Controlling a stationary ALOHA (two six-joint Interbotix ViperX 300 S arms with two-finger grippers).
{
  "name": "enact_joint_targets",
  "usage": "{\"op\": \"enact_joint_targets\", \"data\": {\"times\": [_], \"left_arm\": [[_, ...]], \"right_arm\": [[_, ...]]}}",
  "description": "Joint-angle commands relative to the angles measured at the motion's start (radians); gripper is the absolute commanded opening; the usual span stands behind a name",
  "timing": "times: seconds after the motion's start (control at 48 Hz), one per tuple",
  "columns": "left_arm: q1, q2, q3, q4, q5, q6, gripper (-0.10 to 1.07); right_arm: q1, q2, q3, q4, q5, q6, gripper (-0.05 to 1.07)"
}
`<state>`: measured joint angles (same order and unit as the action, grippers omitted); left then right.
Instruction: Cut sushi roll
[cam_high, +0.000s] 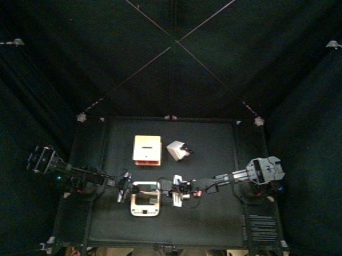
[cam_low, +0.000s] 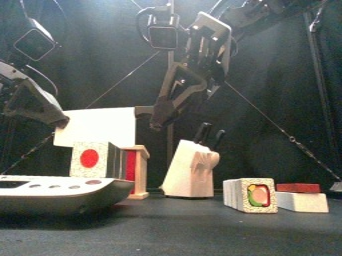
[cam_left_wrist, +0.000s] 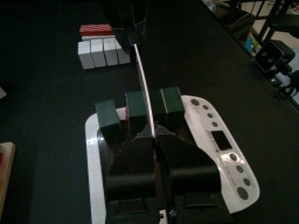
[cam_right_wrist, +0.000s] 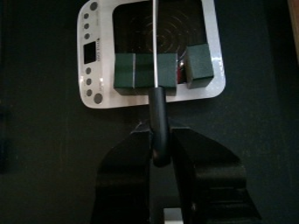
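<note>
right gripper (cam_right_wrist: 158, 157): clamped on knife (cam_right_wrist: 156, 52)
knife blade: above sushi roll (cam_right_wrist: 158, 70), frame centre
left gripper (cam_left_wrist: 158, 140): jaw state unclear

We're looking at a robot test pen, a lab set-up and no real kitchen: black curtains (cam_high: 54, 70) close in all round a small black table (cam_high: 214, 140), and thin rods cross overhead above the table. Two black arms hang over the table, one from each side. On the table sit toy-like props: a white cooktop, a knife block (cam_low: 191, 166) beyond the cooktop and a sushi roll with a red dot (cam_low: 91, 158) on the cooktop.
</note>
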<state>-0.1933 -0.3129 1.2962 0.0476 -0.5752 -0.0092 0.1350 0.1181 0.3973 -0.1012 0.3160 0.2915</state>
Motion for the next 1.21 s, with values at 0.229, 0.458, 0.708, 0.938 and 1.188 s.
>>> {"op": "enact_joint_targets", "data": {"times": [0.229, 0.458, 0.708, 0.938, 1.188], "left_arm": [[-0.011, 0.002, -0.002, -0.021, 0.026, 0.002, 0.25], [-0.018, 0.003, 0.000, -0.021, 0.028, 0.000, 0.25], [-0.046, 0.034, 0.000, -0.046, 0.037, 0.000, 0.25], [-0.046, 0.058, -0.008, -0.058, 0.037, 0.000, 0.25], [-0.057, 0.086, -0.006, -0.075, 0.037, -0.023, 0.25]], "right_arm": [[0.002, -0.005, -0.008, 0.020, 0.002, -0.002, 0.50], [0.002, 0.020, -0.008, 0.020, -0.014, 0.000, 0.50], [0.002, 0.048, -0.008, 0.037, -0.034, -0.002, 0.50], [0.000, 0.069, -0.008, 0.044, -0.043, -0.002, 0.50], [0.002, 0.092, -0.006, 0.058, -0.063, -0.002, 0.50]]}}
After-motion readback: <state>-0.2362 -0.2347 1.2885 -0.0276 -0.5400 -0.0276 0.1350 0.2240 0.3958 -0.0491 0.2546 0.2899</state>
